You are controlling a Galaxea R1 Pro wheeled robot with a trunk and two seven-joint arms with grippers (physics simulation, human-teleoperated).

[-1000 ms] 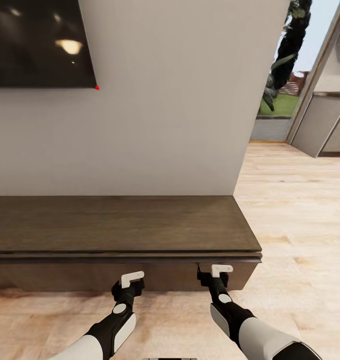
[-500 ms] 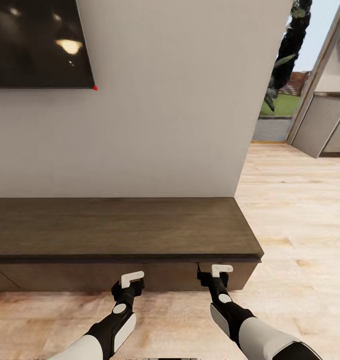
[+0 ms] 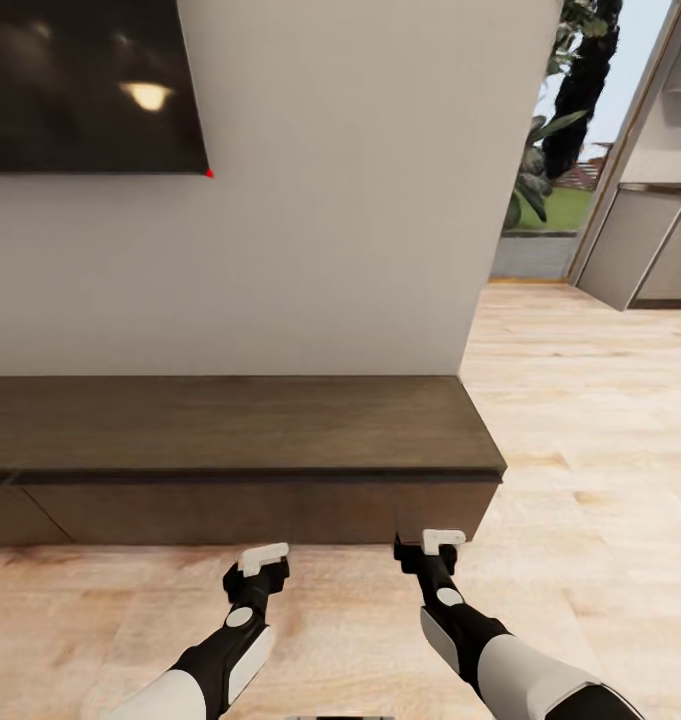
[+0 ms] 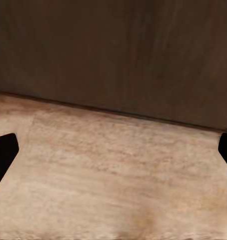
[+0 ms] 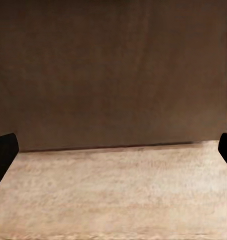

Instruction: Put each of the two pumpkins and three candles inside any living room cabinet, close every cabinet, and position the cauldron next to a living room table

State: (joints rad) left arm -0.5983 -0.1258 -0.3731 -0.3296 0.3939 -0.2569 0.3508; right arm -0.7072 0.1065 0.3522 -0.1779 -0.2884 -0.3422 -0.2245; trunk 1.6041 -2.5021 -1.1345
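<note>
Robot faced a long, low dark wood cabinet (image 3: 230,430) against a white wall, both arms held low in front of it.

The cabinet's flat drawer fronts sat flush and shut, its top bare. The left gripper (image 3: 263,556) and right gripper (image 3: 442,541) hovered just above the pale wood floor (image 3: 580,480), a little short of the cabinet front and touching nothing. In each wrist view, dark fingertips (image 4: 3,155) (image 5: 3,152) sat at opposite edges of the picture, so both sets of jaws stood wide apart and empty, aimed at the brown cabinet front where it met the floor. A dark wall-mounted screen (image 3: 85,85) hung above the cabinet. Past the wall's right end, grey kitchen cabinets (image 3: 645,240) stood beside a window with plants (image 3: 565,110).
</note>
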